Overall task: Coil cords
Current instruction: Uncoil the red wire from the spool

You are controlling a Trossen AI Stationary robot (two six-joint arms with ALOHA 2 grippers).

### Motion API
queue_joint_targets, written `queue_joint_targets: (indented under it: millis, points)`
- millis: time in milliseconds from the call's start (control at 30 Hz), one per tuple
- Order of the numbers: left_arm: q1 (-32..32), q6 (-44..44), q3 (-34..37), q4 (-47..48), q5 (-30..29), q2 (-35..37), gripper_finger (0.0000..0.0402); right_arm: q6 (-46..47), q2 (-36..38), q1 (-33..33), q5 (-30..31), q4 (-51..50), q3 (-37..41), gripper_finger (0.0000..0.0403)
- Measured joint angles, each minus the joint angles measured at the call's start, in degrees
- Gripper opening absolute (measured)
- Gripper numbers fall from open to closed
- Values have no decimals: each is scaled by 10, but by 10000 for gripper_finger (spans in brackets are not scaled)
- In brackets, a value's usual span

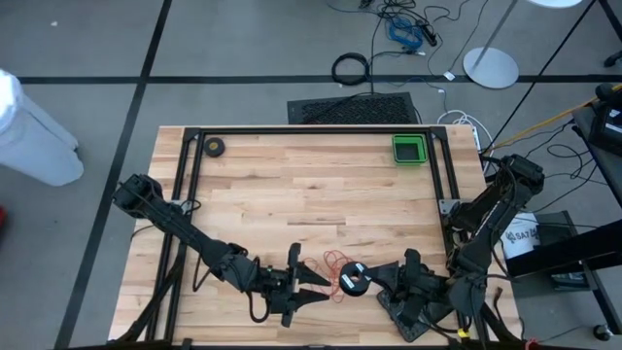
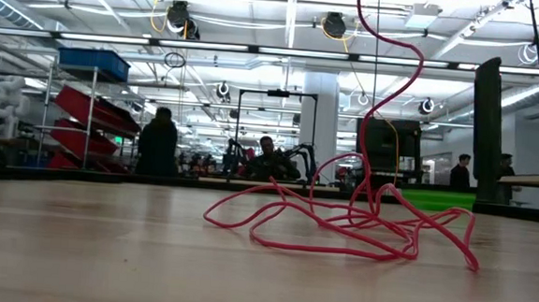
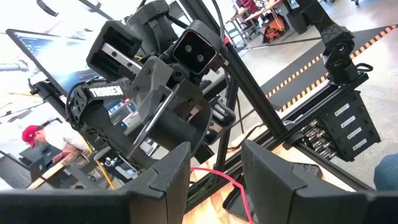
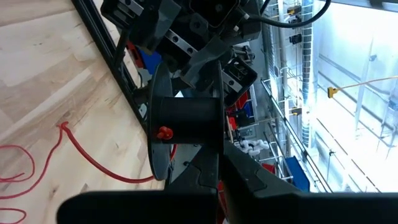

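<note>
Right gripper [image 1: 374, 279] has its fingers clenched on the black reel [image 1: 354, 279] at the counter's [image 1: 292, 185] near edge. Left gripper [image 1: 321, 283] faces it, fingers parted around the red cord [image 1: 335, 264]; can't tell if they touch it. Rest of the cord lies in loose loops on the counter between the two.

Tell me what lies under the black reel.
Under the reel, held above the table by the right end effector, only bare wood and a red cord running off it show. The spot directly beneath is covered.

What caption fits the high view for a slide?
Both grippers meet at the near table edge: right gripper holds the black reel, loose red cord beside the left gripper.
</note>
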State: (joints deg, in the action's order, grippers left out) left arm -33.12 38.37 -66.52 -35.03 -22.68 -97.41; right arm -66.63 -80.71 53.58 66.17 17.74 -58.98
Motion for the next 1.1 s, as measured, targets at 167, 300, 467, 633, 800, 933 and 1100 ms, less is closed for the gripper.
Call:
queue_joint_targets:
  millis: [167, 300, 467, 633, 800, 933, 1100]
  points:
    - [0, 0, 0, 1, -1, 0, 151, 13, 0, 0, -1, 0, 0, 0]
    - [0, 0, 0, 1, -1, 0, 151, 21, 0, 0, -2, 0, 0, 0]
    - [0, 0, 0, 1, -1, 0, 151, 26, 0, -3, -3, 0, 0, 0]
    - [0, 0, 0, 1, -1, 0, 151, 67, 0, -11, -5, 0, 0, 0]
    - [0, 0, 0, 1, -1, 0, 151, 97, 0, -22, -15, -2, 0, 0]
    - [0, -1, 0, 1, -1, 1, 151, 118, 0, -30, -51, -5, 0, 0]
    - [0, -1, 0, 0, -2, 1, 151, 137, 0, -38, -66, -10, 0, 0]
